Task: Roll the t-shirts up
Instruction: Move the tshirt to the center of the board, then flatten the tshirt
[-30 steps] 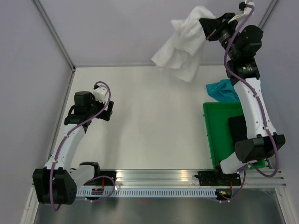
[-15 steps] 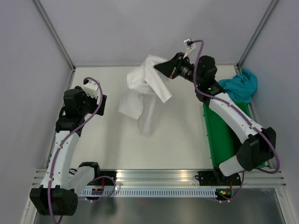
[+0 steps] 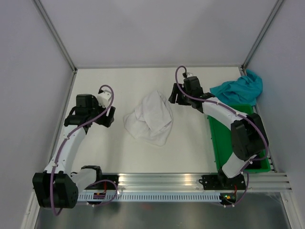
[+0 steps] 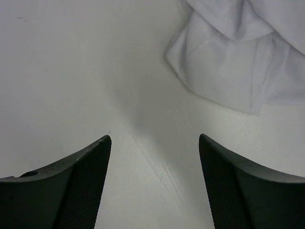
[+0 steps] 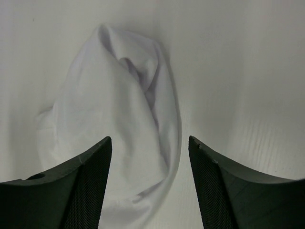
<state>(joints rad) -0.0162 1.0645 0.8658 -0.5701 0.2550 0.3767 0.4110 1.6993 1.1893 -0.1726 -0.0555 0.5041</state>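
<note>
The tabletop (image 3: 119, 157) carries a green bin (image 3: 218, 143) at its right edge. The white t-shirt (image 3: 150, 117) lies crumpled near the middle of the tabletop. A second ago it hung in the air at the back, pinched by the right claw (image 5: 150, 138). That claw now stands open just above the shirt's far end, with nothing between its fingers. Only the overhead view shows the teal t-shirt (image 3: 238, 89), bunched at the bin's far end. The left claw (image 4: 155, 138) is open over bare tabletop. Its wrist view shows the white shirt's edge a little ahead of the fingers, not touching them.
</note>
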